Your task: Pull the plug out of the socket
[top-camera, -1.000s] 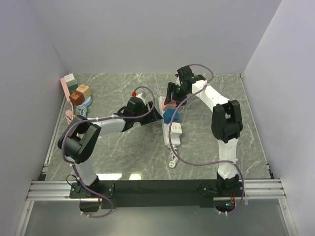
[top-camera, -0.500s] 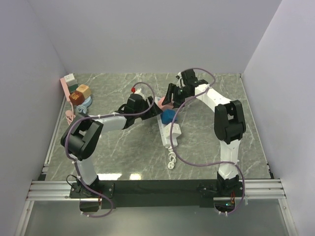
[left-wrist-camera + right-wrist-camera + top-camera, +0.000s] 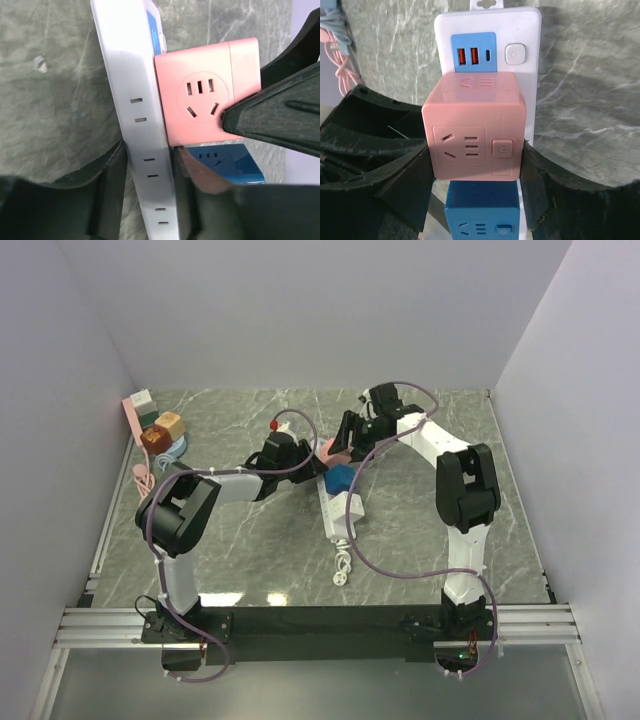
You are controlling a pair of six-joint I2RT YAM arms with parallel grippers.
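The socket is a long white power strip (image 3: 343, 510) lying on the marble table, its bundled cord (image 3: 343, 568) at the near end. A pink cube plug (image 3: 329, 449) and a blue cube plug (image 3: 341, 478) sit on its far half. My left gripper (image 3: 306, 468) is shut on the strip's long edges (image 3: 145, 125), just below the pink cube (image 3: 200, 100) and beside the blue cube (image 3: 235, 162). My right gripper (image 3: 474, 161) is shut on the pink cube (image 3: 475, 125), one finger on each side, above the blue cube (image 3: 480, 215). The pink cube sits against the strip's face (image 3: 520, 30).
A pile of toy blocks and a pink cable (image 3: 152, 435) lies at the back left corner; the cable also shows in the right wrist view (image 3: 340, 50). Grey walls close in the table on three sides.
The strip has swung, its near end and cord shifting left. The left arm has shifted slightly toward the strip's far end. The right gripper stays on the pink cube.
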